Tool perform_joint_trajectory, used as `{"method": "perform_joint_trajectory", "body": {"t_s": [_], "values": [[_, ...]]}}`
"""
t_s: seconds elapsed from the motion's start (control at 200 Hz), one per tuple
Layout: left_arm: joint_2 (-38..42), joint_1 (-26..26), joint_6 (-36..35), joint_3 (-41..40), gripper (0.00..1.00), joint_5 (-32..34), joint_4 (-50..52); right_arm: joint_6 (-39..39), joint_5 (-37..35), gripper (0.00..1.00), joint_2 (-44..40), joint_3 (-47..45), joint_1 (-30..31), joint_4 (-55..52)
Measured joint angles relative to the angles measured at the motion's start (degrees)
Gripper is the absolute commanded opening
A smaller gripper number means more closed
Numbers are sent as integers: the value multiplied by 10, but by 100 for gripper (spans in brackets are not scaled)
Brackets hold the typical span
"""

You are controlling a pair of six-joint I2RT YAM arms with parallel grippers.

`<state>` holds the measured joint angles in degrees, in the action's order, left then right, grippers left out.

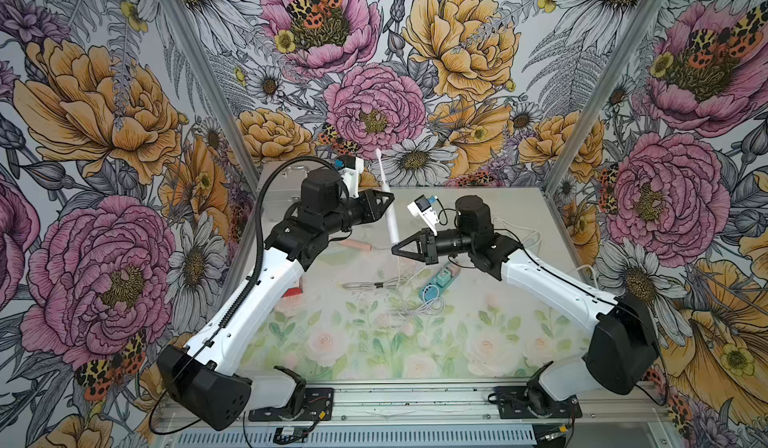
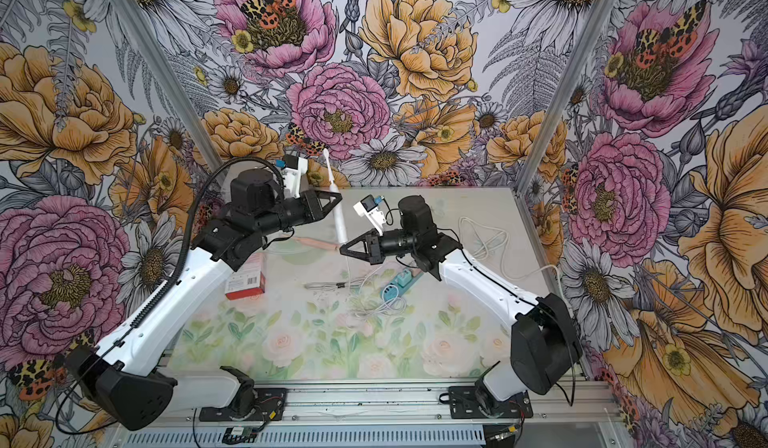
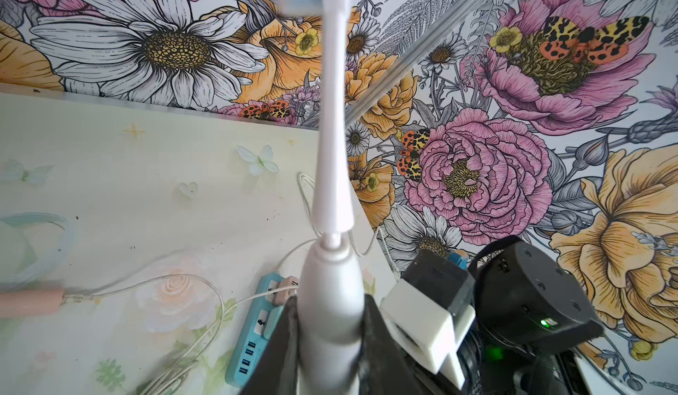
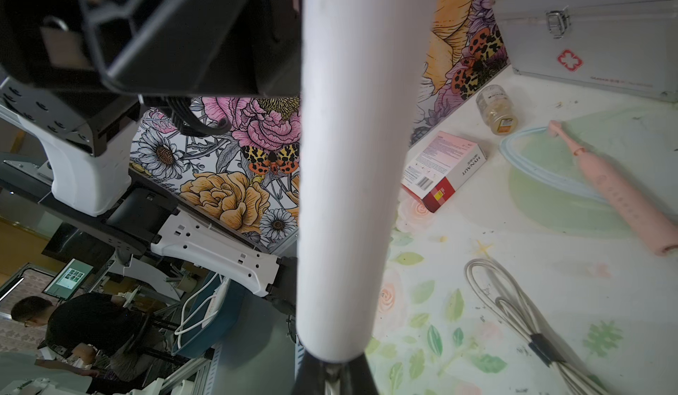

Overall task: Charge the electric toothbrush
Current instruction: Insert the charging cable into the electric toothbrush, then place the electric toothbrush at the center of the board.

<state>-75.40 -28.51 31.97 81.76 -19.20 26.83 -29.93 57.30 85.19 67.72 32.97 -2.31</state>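
Upright above table point(image 1: 332, 342), white toothbrush point(image 1: 391, 225) clamped mid-handle by left gripper point(image 1: 389, 197), leaving base exposed; right gripper point(image 1: 395, 249) pinched tight on charging cable point(image 1: 400, 273) end right at that base, seemingly to seat the plug

Both arms reach inward, tips nearly meeting. The left gripper point(image 1: 390, 198) clamps the white electric toothbrush point(image 1: 391, 226); the right gripper point(image 1: 395, 250), at its base, is pinched closed.
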Motion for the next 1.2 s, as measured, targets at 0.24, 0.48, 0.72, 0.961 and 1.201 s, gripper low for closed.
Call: {"method": "perform_joint_trajectory", "body": {"t_s": [0.24, 0.48, 0.72, 0.961, 1.201], "values": [[14, -23, -9, -24, 0, 28, -27, 6, -21, 0, -19, 0, 0, -32], [37, -25, -9, -57, 0, 47, -59, -5, -39, 0, -23, 0, 2, -44], [48, -24, 42, -70, 0, 100, -11, 24, -30, 23, -9, -2, 15, -59], [88, 6, 105, -168, 0, 165, 61, 50, -30, 59, -49, -108, 0, -48], [103, 29, 173, -336, 0, 202, 103, 56, -112, 69, -131, -144, -89, -93]]}}
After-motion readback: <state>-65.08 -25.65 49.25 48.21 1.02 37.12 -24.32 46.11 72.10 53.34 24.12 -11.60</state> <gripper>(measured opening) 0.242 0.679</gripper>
